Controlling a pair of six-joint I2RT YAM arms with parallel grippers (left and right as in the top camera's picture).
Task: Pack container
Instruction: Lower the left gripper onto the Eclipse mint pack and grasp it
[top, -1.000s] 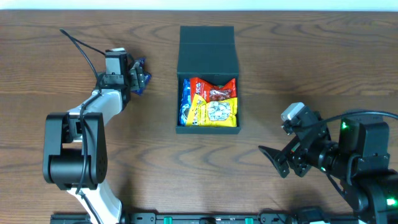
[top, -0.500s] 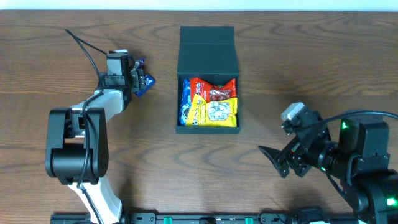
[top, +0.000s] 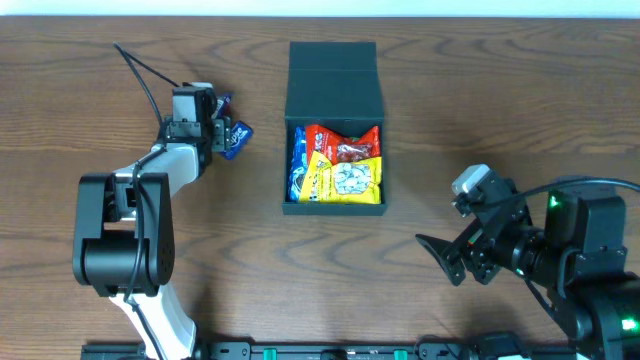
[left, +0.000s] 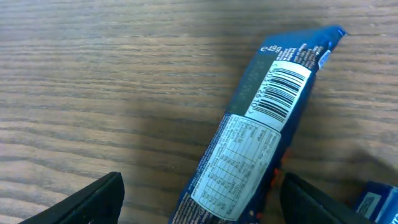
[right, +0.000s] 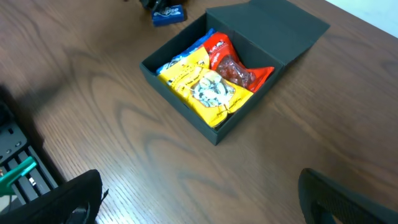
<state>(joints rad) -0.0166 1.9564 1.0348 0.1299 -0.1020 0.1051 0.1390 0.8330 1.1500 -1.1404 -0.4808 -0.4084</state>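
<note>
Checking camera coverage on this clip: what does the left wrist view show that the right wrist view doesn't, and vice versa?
Left wrist only: the barcode and nutrition panel on the blue packet. Right wrist only: the open container, its yellow packet and red packet. Both: the wooden table and, apparently, that blue packet.

Mid-table (top: 250, 290), container (top: 335, 209) is sitting with its lid flap (top: 334, 80) lying open behind it, toward the far edge. 3 packets are lying in it: front packet (top: 345, 180) across the front, rear packet (top: 345, 143) behind it against the back wall, side packet (top: 298, 160) along the left wall. Left gripper (top: 225, 128) is sitting left of the container, level with its back wall, apart from it. Snack bar (left: 255, 149) is lying between its fingers (left: 93, 202), running diagonally away from the wrist. Second wrapper (left: 376, 200) is showing just beside the bar in the left wrist view. Right gripper (top: 450, 258) is sitting right of the container and in front of it, well apart.
</note>
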